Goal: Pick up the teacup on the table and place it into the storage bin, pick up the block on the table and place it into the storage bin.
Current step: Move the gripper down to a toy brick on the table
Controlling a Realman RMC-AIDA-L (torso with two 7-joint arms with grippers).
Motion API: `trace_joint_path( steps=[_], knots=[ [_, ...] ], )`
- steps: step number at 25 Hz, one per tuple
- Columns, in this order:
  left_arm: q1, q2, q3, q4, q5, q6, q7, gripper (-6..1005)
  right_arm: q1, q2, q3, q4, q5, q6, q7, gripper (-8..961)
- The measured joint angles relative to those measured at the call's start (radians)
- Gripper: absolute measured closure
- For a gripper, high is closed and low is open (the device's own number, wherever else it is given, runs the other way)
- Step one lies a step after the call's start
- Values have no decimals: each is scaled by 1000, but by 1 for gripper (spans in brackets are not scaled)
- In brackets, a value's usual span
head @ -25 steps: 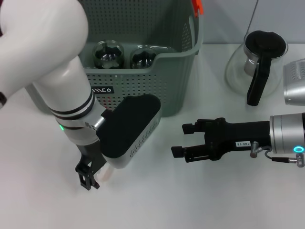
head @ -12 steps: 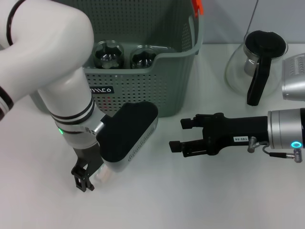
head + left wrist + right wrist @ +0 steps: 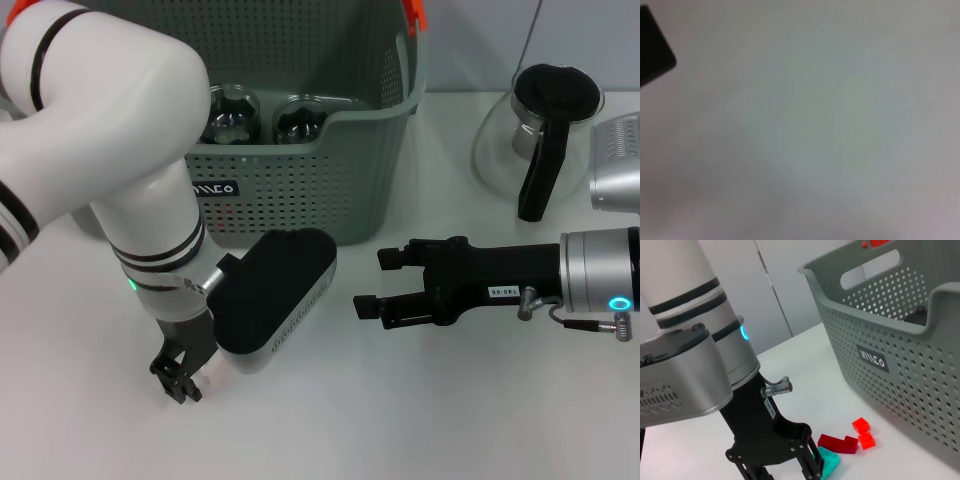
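The storage bin (image 3: 290,190), grey-green and perforated, stands at the back of the table and holds two glass teacups (image 3: 228,113). It also shows in the right wrist view (image 3: 910,355) with its black label. My left gripper (image 3: 177,378) is down at the table in front of the bin. In the right wrist view it (image 3: 812,464) sits right beside a teal block (image 3: 831,461), with a dark red block (image 3: 837,443) and an orange-red block (image 3: 863,433) close by. The left wrist hides these blocks in the head view. My right gripper (image 3: 368,285) is open and empty, hovering right of the left arm.
A glass teapot with a black lid and handle (image 3: 535,130) stands at the back right. The left wrist view shows only blurred white table (image 3: 815,140).
My left wrist has shifted a little and its gripper sits slightly lower and nearer. A pale thing beside it is still partly visible. My right gripper moved slightly left, then stayed still.
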Motion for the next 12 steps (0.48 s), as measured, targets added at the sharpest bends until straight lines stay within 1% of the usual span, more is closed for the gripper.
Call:
trace_joint_path(
  steps=[12],
  knots=[
    [-2, 0, 3, 0, -1, -10, -13, 433, -1, 0, 0, -1, 2, -3, -1, 38]
  ],
)
